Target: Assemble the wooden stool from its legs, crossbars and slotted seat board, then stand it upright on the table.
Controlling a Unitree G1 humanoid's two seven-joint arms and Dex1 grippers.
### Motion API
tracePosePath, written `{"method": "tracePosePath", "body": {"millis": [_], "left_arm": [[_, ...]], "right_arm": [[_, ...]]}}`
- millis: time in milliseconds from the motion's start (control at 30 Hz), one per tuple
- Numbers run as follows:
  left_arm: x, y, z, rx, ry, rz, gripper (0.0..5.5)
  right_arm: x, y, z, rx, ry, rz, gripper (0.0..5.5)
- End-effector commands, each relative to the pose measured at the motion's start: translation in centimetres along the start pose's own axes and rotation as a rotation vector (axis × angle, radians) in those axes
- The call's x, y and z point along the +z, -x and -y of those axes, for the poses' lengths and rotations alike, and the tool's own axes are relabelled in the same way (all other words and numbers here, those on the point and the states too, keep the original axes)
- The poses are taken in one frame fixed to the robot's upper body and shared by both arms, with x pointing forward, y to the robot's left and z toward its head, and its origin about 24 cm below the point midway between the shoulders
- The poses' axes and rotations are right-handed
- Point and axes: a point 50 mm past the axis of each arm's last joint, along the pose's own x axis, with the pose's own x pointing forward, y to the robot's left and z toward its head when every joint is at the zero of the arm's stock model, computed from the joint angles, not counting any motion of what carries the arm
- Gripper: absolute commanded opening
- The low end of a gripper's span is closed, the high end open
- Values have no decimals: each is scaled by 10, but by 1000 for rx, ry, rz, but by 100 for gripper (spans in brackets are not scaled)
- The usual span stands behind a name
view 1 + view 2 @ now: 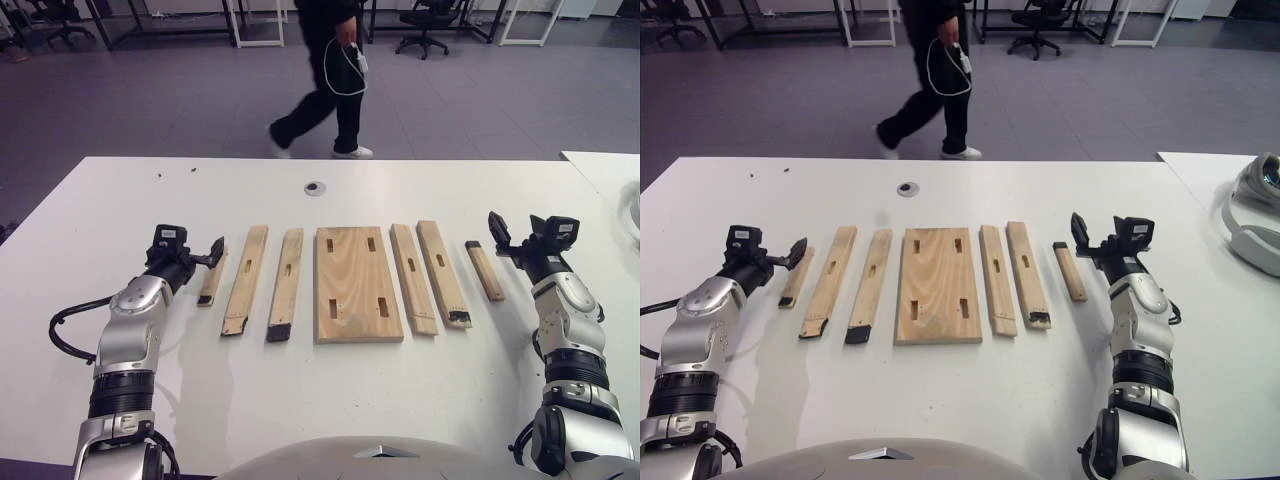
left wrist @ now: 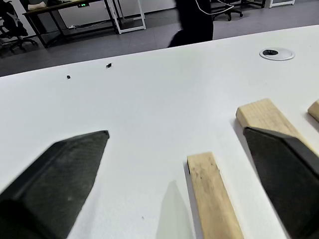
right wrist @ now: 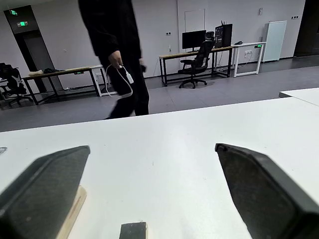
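Left fingers: I'm holding them wide, empty, astride the short pale wooden crossbar, readying a grasp.
Right fingers: gaping empty, just beside the dark-tipped short wooden crossbar.

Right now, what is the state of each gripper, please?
Left gripper: open, holding nothing.
Right gripper: open, holding nothing.

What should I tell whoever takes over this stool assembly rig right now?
Left gripper: open, at the far end of the left crossbar, holding nothing.
Right gripper: open, by the far end of the right crossbar, holding nothing.
Parts: seat board flat at centre, left legs and right legs flanking it, all lying apart on the table.
Done: nothing joined.
To do: fit legs and crossbars, slot into seat, stand stool upright.
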Motion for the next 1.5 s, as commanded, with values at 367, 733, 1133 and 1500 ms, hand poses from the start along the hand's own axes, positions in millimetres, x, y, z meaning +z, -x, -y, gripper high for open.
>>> {"method": "tracePosePath", "body": {"millis": [367,733,1133,1500], "left_arm": [[-33,19,17,-74,33,-177,497],[-44,29,11,-74,-17,-226,315],[-43,29,-4,-13,-117,-158,130],[132,-18,135,-535,-135,673,129]], "right_arm": [[-2,-2,21,-132,3,-51,470],[-9,0,13,-114,22,-71,470],[3,-6,-18,72,1,-56,470],[116,-17,-202,827,-688,130,470]]}}
